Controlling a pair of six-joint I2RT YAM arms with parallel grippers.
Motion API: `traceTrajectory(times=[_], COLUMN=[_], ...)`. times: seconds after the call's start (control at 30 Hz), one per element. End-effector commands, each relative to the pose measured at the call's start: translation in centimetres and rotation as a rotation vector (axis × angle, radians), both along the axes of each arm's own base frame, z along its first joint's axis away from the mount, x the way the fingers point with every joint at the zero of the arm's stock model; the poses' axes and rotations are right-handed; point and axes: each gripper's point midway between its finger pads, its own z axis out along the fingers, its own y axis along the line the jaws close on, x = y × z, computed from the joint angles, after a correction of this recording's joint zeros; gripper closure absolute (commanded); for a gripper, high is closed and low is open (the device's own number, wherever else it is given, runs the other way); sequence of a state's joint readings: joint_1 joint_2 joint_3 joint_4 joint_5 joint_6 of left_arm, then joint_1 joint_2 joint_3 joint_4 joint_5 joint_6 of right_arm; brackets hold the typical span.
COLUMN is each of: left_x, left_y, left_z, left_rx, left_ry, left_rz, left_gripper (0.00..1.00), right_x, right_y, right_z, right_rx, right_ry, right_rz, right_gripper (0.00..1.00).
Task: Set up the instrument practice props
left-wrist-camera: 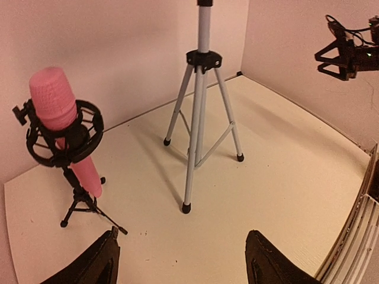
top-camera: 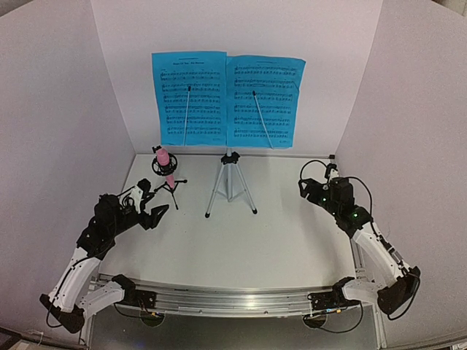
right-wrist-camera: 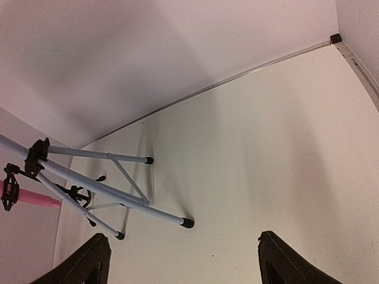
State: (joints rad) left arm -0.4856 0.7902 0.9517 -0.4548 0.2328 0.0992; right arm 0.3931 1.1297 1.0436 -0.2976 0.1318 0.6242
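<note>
Posture low and folded beside tripod (top-camera: 230, 184): left gripper (top-camera: 157, 214) and right gripper (top-camera: 306, 187) wide, empty.

No wording can be read. Above the silver tripod (top-camera: 230, 175), the left blue sheet (top-camera: 174, 102) and the right blue sheet (top-camera: 283, 102) carry printed music staves and small heading lines, too fine to make out.

Plain white panel walls (top-camera: 292, 29) enclosed the cream matte tabletop (top-camera: 292, 233) on three sides, meeting its far edge under soft, even light.
</note>
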Motion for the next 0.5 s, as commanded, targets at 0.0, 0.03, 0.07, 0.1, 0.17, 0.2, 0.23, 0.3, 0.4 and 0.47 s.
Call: traceTrajectory(times=[0.0,0.03,0.07,0.1,0.17,0.2,0.23,0.3,0.4,0.47], left_x=[1.7,1.9,2.2,2.5,3.1,3.4,3.7,4.4,5.1,5.1], left_y=[2.2,2.6,3.1,3.7,4.9,5.6,6.3,7.7,10.3,11.4], left_z=[0.2,-0.2,-0.7,-1.2,-2.2,-2.7,-3.4,-4.8,-7.4,-9.0], left_rx=[-0.110,-0.122,-0.131,-0.141,-0.153,-0.157,-0.159,-0.158,-0.133,-0.104], left_ry=[0.014,0.027,0.038,0.048,0.063,0.068,0.072,0.079,0.096,0.103], left_rz=[0.148,0.169,0.197,0.225,0.288,0.320,0.354,0.426,0.555,0.600], left_gripper=[0.27,0.27,0.27,0.27,0.27,0.26,0.25,0.22,0.14,0.07], right_x=[-0.3,-0.4,-0.5,-0.5,-0.8,-1.0,-1.2,-1.7,-2.4,-2.9], right_y=[-0.4,-0.6,-0.8,-1.0,-1.8,-2.2,-2.6,-3.6,-4.9,-5.5], right_z=[-0.4,-0.8,-1.4,-1.9,-2.8,-3.2,-3.7,-4.5,-5.8,-6.4], right_rx=[0.003,-0.009,-0.026,-0.045,-0.081,-0.098,-0.115,-0.157,-0.223,-0.262], right_ry=[-0.005,0.000,0.006,0.011,0.016,0.018,0.020,0.020,0.023,0.023], right_rz=[-0.017,-0.020,-0.023,-0.027,-0.051,-0.066,-0.078,-0.108,-0.136,-0.140], right_gripper=[0.16,0.16,0.16,0.16,0.15,0.15,0.14,0.12,0.10,0.08])
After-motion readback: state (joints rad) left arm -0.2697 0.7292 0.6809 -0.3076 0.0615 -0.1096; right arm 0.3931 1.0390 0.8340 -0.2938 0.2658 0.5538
